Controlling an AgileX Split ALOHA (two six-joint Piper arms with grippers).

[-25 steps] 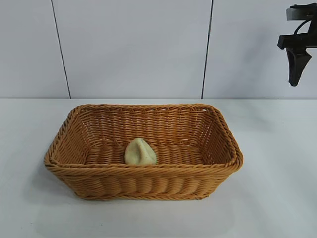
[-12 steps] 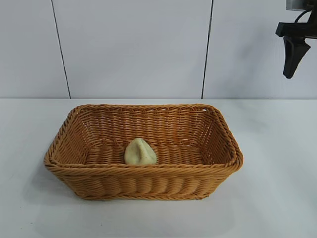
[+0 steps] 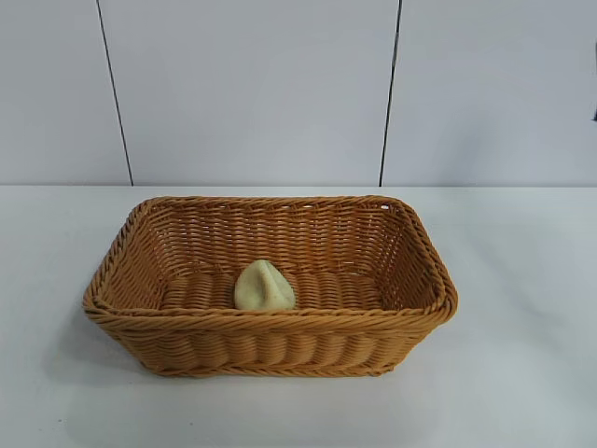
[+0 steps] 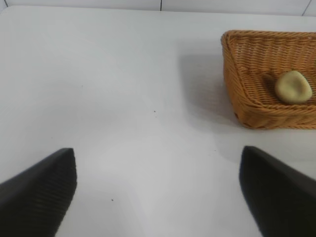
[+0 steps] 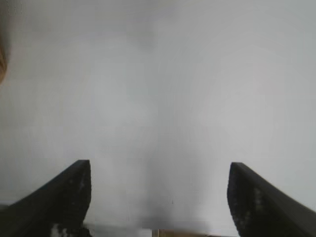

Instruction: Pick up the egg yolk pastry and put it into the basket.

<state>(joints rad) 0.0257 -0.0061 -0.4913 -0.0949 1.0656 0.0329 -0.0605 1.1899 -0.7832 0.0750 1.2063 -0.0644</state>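
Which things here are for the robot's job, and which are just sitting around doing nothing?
For the job:
- egg yolk pastry, lying inside the basket
- basket, on the table

Just there:
- white table
- left claw, open over bare table, holding nothing
- right claw, open, holding nothing

Egg yolk pastry (image 3: 264, 287) in basket (image 3: 280, 331), near front wall; basket on table (image 3: 522, 373)

Light is bright, soft and even across the white table (image 3: 522, 308), with no glare. The basket (image 3: 270, 341) casts a faint, diffuse shadow toward its left side, also seen beside it in the left wrist view. The exterior view is sharp. The right wrist view is hazy and out of focus throughout.
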